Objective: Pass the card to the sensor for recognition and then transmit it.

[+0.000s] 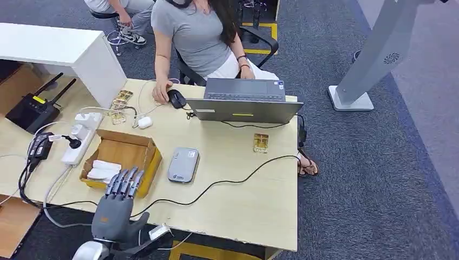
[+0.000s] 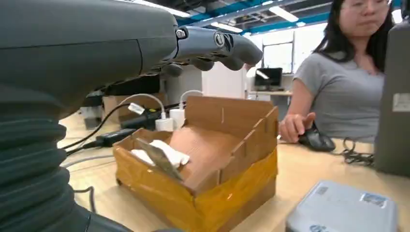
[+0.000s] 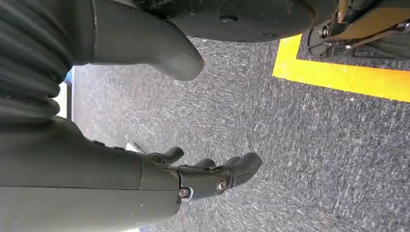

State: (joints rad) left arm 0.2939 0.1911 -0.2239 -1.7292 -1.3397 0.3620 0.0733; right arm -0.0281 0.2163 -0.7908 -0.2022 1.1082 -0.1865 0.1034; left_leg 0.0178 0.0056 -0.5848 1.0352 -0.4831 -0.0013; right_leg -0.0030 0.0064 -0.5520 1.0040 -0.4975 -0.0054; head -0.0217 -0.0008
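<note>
The left hand [image 1: 116, 203] hovers empty, fingers extended, at the cardboard box's [image 1: 142, 145] near edge; crumpled white wads and a tilted card lie inside. Just right sits the grey sensor [image 1: 183, 164], its labels unreadable. The right hand [image 3: 212, 174] hangs empty, fingers apart, above carpet [image 3: 300, 145].

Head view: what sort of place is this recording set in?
Most likely an office or lab workspace: a wooden desk with a laptop a seated person is using, a router and power strip, and grey carpet.
</note>
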